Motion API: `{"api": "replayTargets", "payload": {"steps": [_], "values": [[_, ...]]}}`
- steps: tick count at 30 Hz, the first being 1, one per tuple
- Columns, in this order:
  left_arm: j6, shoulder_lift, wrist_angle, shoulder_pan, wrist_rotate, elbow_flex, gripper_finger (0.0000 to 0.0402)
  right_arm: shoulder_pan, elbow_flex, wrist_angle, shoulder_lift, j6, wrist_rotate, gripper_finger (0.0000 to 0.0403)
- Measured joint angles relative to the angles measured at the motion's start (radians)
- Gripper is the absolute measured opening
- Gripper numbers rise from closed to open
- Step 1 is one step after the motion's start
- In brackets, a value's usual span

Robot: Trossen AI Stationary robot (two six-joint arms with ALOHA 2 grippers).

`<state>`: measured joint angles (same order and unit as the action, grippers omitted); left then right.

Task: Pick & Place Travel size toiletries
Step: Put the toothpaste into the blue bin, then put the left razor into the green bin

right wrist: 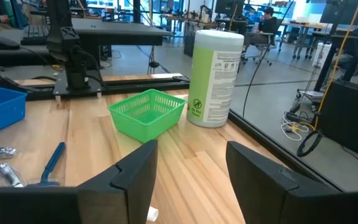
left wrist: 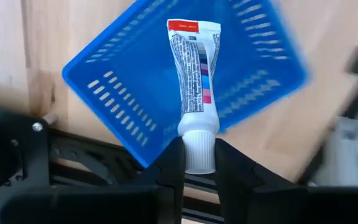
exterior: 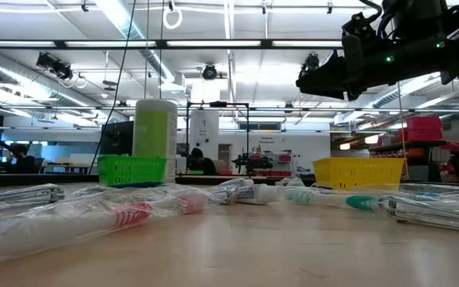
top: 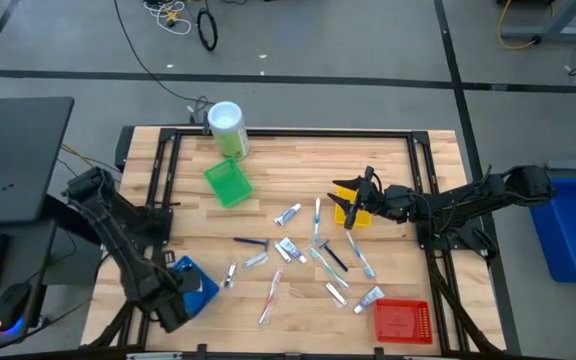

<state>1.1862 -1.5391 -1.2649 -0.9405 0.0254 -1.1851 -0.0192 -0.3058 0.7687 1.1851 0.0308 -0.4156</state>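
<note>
High view, item 1: left gripper (top: 173, 300) at the table's 7 o'clock, above the blue tray (top: 200, 288), clenched on a white toothpaste tube (left wrist: 193, 81) by its cap. Item 2: remaining toiletries (top: 308, 255) scattered at centre. Item 3: right gripper (top: 366, 193) at 2 o'clock, over the yellow tray (top: 346, 212), jaws parted, nothing between them.

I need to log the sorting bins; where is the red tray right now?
In the high view, the red tray lies at the table's near right corner, beside a small white tube.
</note>
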Motion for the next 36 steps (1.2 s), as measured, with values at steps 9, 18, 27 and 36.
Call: {"api": "replayTargets", "payload": {"steps": [9, 18, 27, 36], "values": [[-0.207, 0.0, 0.114, 0.116, 0.127, 0.134, 0.0083, 0.0, 0.0, 0.011, 0.0, 0.003, 0.0, 0.0214], [-0.245, 0.0, 0.118, 0.166, 0.14, 0.179, 0.0121, 0.0, 0.0, 0.012, 0.0, 0.003, 0.0, 0.0227], [-0.242, 0.0, 0.095, 0.179, 0.083, 0.145, 0.0165, 0.0, 0.0, 0.013, 0.0, 0.003, 0.0, 0.0235], [-0.195, 0.018, -0.092, 0.212, -0.073, -0.087, 0.0163, 0.0, 0.0, 0.014, 0.0, 0.003, 0.0, 0.0242]]}}
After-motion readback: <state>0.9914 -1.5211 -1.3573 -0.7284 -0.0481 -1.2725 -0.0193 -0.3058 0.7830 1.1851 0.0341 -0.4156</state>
